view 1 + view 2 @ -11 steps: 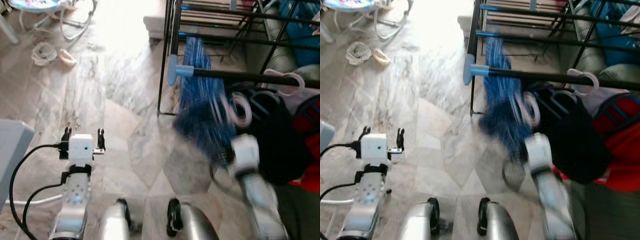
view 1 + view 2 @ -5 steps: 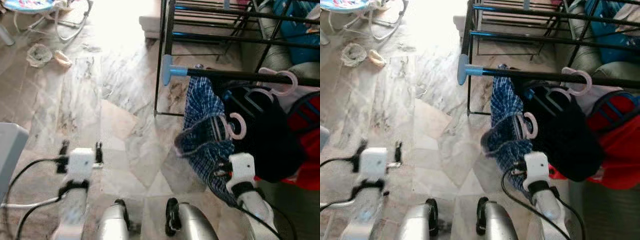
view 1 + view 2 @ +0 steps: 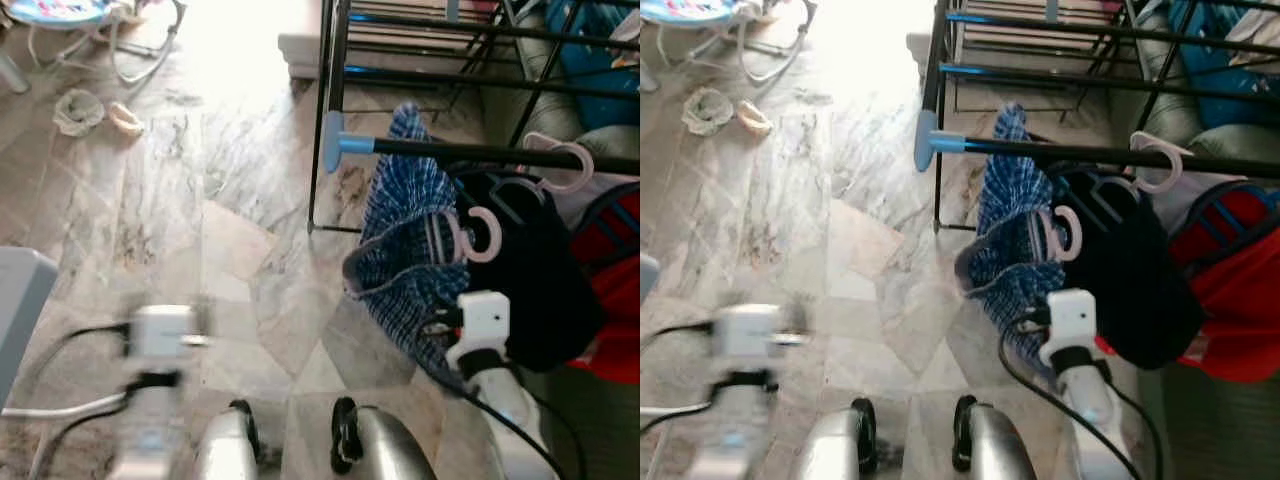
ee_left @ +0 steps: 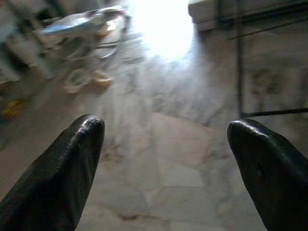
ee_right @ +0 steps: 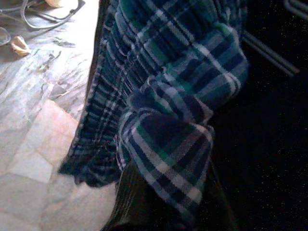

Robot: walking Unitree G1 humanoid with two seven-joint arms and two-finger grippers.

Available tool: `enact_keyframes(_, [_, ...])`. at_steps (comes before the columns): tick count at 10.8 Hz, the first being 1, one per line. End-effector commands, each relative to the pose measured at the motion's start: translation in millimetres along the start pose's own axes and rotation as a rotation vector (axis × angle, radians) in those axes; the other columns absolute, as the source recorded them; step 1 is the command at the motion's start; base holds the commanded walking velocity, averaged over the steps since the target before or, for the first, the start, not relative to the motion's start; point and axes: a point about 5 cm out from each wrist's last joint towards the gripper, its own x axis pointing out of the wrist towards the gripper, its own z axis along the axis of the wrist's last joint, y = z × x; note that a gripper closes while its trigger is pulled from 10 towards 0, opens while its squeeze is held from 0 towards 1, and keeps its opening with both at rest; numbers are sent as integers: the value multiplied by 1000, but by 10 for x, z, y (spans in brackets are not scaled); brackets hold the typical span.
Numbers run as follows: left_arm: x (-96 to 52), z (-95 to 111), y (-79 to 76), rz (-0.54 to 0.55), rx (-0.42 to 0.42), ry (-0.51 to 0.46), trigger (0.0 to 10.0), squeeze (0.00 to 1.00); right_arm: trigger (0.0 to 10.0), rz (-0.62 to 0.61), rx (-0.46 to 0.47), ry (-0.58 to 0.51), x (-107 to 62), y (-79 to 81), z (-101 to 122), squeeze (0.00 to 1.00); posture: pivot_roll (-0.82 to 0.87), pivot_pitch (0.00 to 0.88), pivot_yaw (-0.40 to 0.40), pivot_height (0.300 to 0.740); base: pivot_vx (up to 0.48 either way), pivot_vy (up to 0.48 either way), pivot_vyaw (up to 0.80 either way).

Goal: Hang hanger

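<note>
My right gripper (image 5: 166, 209) is raised in front of the clothes rack, and a blue plaid shirt (image 3: 405, 240) on a pink hanger bunches between its dark fingers (image 5: 130, 202). The hanger's pink hook (image 3: 483, 235) hangs free a little below the black rail (image 3: 470, 152), next to a black garment (image 3: 540, 275). The shirt's top edge reaches up past the rail near its blue end cap (image 3: 334, 146). My left gripper (image 4: 166, 144) is open over bare floor with nothing between its fingers; its arm (image 3: 160, 345) is blurred low on the left.
Another pink hanger hook (image 3: 565, 165) sits on the rail above the black garment, with a red garment (image 3: 618, 280) further right. More rack bars (image 3: 420, 75) lie behind. A baby bouncer (image 3: 100, 20) stands far left, and a grey object (image 3: 18, 300) is at my left.
My right arm has lowered the shirt and hanger a little. The left arm is now blurred with motion.
</note>
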Motion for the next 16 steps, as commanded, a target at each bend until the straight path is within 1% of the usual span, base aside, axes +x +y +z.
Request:
enact_keyframes(1, [-20, -90, 31, -9, 23, 32, 10000, 0, 10000, -26, -10, -1, -4, -37, 13, 0, -9, 241, -36, 740, 0, 0, 0])
enact_keyframes(2, [40, -102, 53, -1, 22, 36, 10000, 0, 10000, -28, -11, 4, -5, -45, 10, 0, -15, 237, -33, 740, 0, 0, 0])
enact_keyframes(4, [117, -32, 15, -8, 13, 17, 10000, 0, 10000, -22, -2, 5, 2, -42, 9, 0, -20, 233, -32, 740, -302, 0, 0])
enact_keyframes(5, [134, -8, 2, -14, 10, 10, 10000, 0, 10000, -28, 17, 6, 1, -51, 12, 0, -20, 231, -30, 740, -345, 0, 0])
enact_keyframes(8, [142, -29, -14, -30, 8, 17, 10000, 0, 10000, -26, 12, 8, -20, -41, 12, 0, -26, 242, -25, 740, -345, 0, 0])
enact_keyframes(9, [144, -27, -17, -28, 7, 17, 10000, 0, 10000, -26, -3, 1, -20, -49, 24, 0, -26, 246, -27, 740, -337, 0, 0])
enact_keyframes(10, [152, -18, -27, -28, 4, 16, 10000, 0, 10000, -40, -33, -28, -3, -81, 76, 0, -26, 248, -29, 740, -334, 0, 0])
enact_keyframes(11, [158, -10, -31, -29, 0, 14, 10000, 0, 10000, -47, -81, -73, 27, -110, 173, 0, -28, 249, -29, 740, -315, 0, 0])
enact_keyframes(12, [162, -9, -38, -31, 0, 12, 10000, 0, 10000, -47, -87, -87, 45, -115, 215, 0, -28, 249, -29, 740, -315, 0, 0])
enact_keyframes(13, [172, 2, -66, -37, -1, 10, 10000, 0, 10000, -32, -98, -80, 39, -98, 197, 0, -37, 250, -30, 740, -315, 0, 0])
enact_keyframes(16, [194, 15, -85, -36, -4, 4, 10000, 0, 10000, -16, -103, -74, 30, -79, 180, 0, -39, 245, -33, 740, -316, 0, 0])
